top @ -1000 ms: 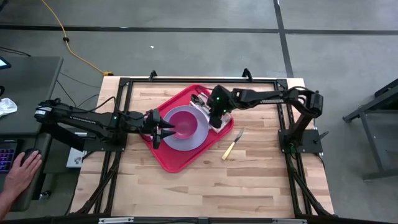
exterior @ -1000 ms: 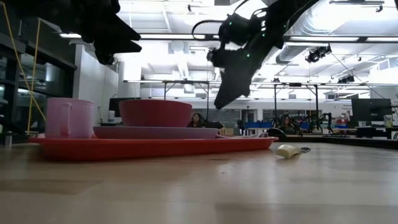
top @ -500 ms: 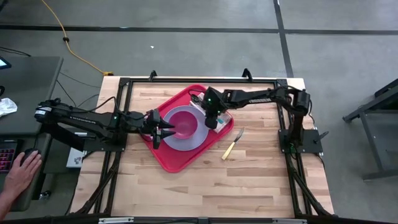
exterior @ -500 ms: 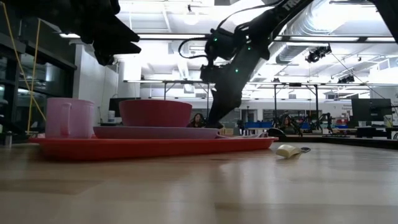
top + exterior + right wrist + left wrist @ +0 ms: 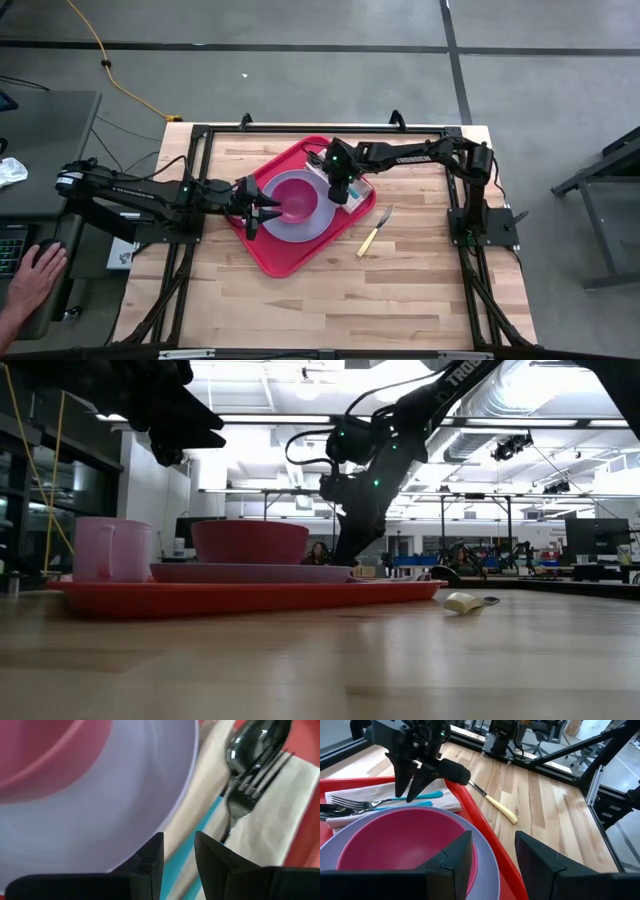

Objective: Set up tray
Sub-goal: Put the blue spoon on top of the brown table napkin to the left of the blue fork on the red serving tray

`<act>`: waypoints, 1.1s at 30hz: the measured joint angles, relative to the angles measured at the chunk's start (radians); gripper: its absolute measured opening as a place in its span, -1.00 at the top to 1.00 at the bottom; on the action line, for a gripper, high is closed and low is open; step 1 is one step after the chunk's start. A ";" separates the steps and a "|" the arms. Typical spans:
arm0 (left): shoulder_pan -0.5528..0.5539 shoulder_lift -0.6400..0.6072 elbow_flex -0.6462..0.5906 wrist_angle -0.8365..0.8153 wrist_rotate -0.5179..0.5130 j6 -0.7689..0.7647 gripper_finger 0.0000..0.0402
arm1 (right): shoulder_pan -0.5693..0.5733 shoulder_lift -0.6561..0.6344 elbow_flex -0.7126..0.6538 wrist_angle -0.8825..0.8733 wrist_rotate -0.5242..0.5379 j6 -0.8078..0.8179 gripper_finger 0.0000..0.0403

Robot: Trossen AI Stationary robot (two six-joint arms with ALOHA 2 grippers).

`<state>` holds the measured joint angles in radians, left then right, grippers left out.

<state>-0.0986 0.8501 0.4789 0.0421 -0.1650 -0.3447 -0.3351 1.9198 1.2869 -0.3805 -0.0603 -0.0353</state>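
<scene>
Red tray (image 5: 283, 255) sits rotated diagonally on the wooden table (image 5: 420, 290), roughly centre, slightly toward the far-left. On it: lavender plate (image 5: 322, 218) with a dark pink bowl (image 5: 298, 196) on top, a pink mug (image 5: 112, 548) at the tray's left end in the low view, and a white napkin (image 5: 447, 799) on the far-right part of the tray carrying a fork (image 5: 357, 801), a spoon (image 5: 257, 742) and something with a teal handle (image 5: 422, 796)

Right gripper (image 5: 341, 192) is low over the napkin, just beside the plate's right rim. Fingers are parted by a narrow gap, nothing between them; tips point down at the teal handle and napkin next to the plate edge. Can't tell whether the tips touch the napkin

Left gripper (image 5: 266, 211) hovers over the left side of the plate and bowl, fingers spread, holding nothing, clear above the tableware in the low view

Knife with a cream handle (image 5: 370, 239) lies on bare table to the right of the tray, not touching it

A person's hand (image 5: 30, 281) rests on a desk at the far left, off the table
</scene>
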 joint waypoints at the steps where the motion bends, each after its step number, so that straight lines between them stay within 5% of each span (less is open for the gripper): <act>1: 0.000 0.000 0.000 0.000 0.000 0.000 0.11 | -0.001 0.000 0.000 0.000 0.006 -0.001 0.57; 33: 0.000 0.000 0.000 -0.017 -0.002 0.000 0.11 | 0.006 0.085 0.004 0.012 0.030 0.011 0.58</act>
<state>-0.0986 0.8505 0.4786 0.0250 -0.1665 -0.3448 -0.3291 2.0045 1.2907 -0.3687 -0.0300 -0.0242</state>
